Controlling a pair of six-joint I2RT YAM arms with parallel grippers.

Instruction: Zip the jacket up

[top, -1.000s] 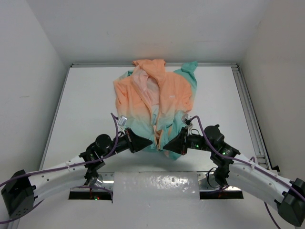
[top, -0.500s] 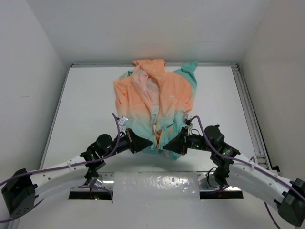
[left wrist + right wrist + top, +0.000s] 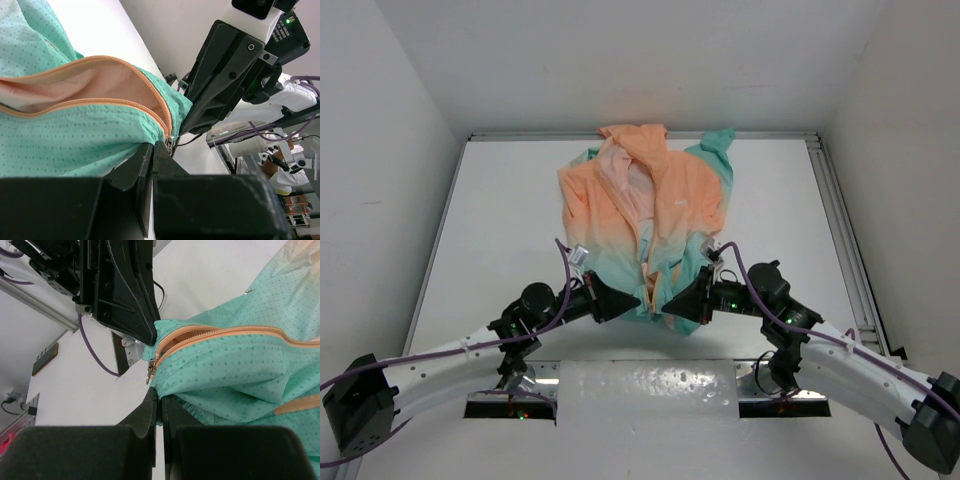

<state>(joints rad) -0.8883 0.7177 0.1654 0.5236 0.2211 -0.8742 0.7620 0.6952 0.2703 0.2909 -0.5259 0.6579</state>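
Near the middle of the worktop's (image 3: 500, 220) near edge, our left gripper (image 3: 632, 297) and right gripper (image 3: 670, 300) meet tip to tip at the hem of the jacket (image 3: 650, 215). The jacket lies crumpled along the worktop's centre line, with its hood (image 3: 630, 140) toward the far edge and its teal hem toward us. Both grippers are fully closed. Each seems to pinch the hem cloth right at the foot of the zipper (image 3: 90, 61), though we cannot tell which of them, if either, has the small metal pull (image 3: 171, 142) between its fingers. The two orange tapes join at that pull and gape open above it, showing pink lining, so we judge the zipping not yet begun

To do this step well, we want one gripper anchoring the hem firmly against the worktop and drawing it toward the near edge. The other gripper should hold the pull itself, not loose cloth. The pull then needs to travel straight along the tapes toward the far edge, with the fabric kept taut so that the thin cloth does not bunch or catch

Our left arm reaches low from the near left corner and our right arm from the near right corner. Both are stretched inward with wrists dropped, and the grippers point at each other across the zipper's foot
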